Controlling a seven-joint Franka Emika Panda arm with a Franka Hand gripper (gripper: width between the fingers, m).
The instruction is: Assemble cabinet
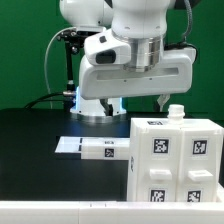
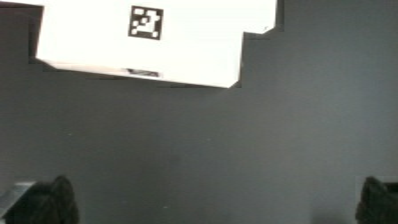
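Observation:
The cabinet (image 1: 176, 165) is a large white box with several black-and-white tags and stands at the front of the exterior view's right. A small white knob (image 1: 176, 112) sticks up from its top. My gripper (image 1: 142, 102) hangs above the black table behind the cabinet, apart from it. In the wrist view the gripper (image 2: 214, 205) is open wide, with its dark fingertips (image 2: 47, 202) at the two sides and only bare table between them. A white part with two tags (image 2: 151, 40) lies ahead of the fingers. I cannot tell which part it is.
A thick white block with tags lies on the black table (image 1: 40, 140) at the exterior view's left of the cabinet. The white robot base (image 1: 95, 100) stands behind it. A green wall closes the back.

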